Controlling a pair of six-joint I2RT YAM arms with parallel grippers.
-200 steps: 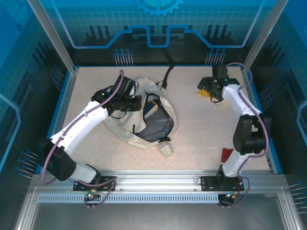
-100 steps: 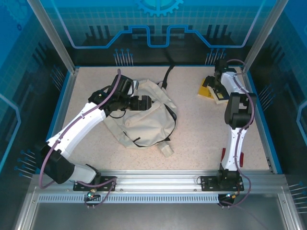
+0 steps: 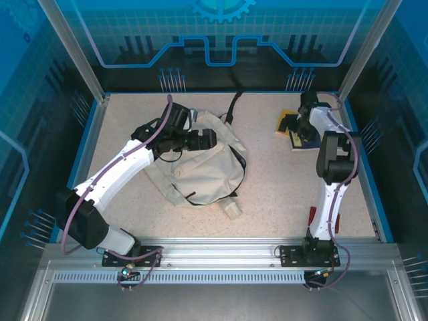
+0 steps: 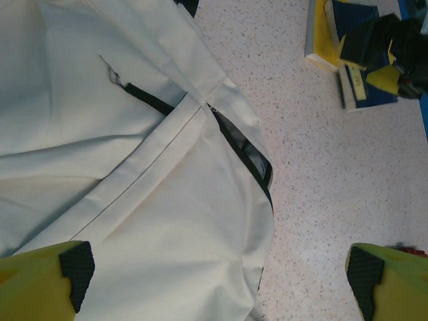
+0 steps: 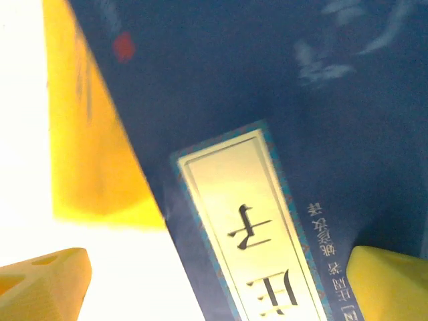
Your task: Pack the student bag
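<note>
Since a second ago the left claw (image 4: 221, 271) has let go of the flap it held up, and the soft cream fabric student bag with black zip trim (image 3: 200, 170) has slumped shut, hiding the grey-blue lining that showed before. That claw now stands released, its yellow fingers (image 4: 77, 267) spread wide with nothing between them but cream cloth directly beneath; a short stretch of black zip gapes just ahead of it. The right claw (image 5: 217, 281) has come down lower over the books and is also released, its fingers straddling the dark blue book with a pale title label (image 5: 234, 100), while the yellow-covered book (image 5: 87, 134) lies to one side beneath it. I cannot tell whether its tips touch the cover. For the packing this looks like a small setback: the next book seems lined up for a pick, but the bag's mouth would likely need reopening before anything goes in. As for room, the books sit near the far right corner, so the right claw works close to the blue table rim (image 3: 348, 114) and the frame post beyond it. Between the two claws the speckled tabletop (image 3: 267, 174) offers an open lane toward the bag. A black strap (image 3: 232, 105) trails beyond the left claw.
</note>
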